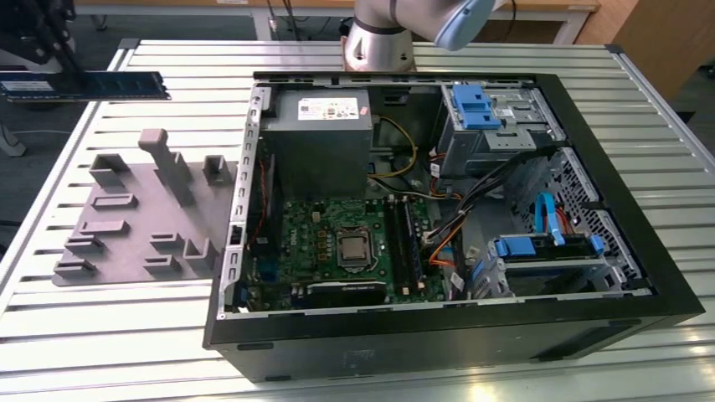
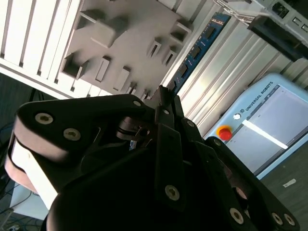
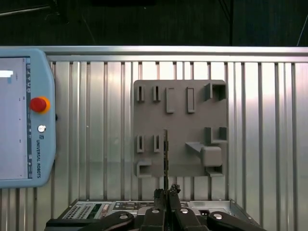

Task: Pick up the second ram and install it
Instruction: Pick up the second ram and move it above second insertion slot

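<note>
Tool [image 3: 166,193] clamps second ram [image 1: 112,85] aloft; grey fixture plate [image 3: 180,130] on slatted metal table [image 3: 96,120].

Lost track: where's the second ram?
The second ram is held in the gripper at the exterior view's upper left, above the grey fixture plate.

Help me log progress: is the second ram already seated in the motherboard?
No, in the exterior view the claw holds the second ram off to the exterior view's left, outside the computer case.
</note>
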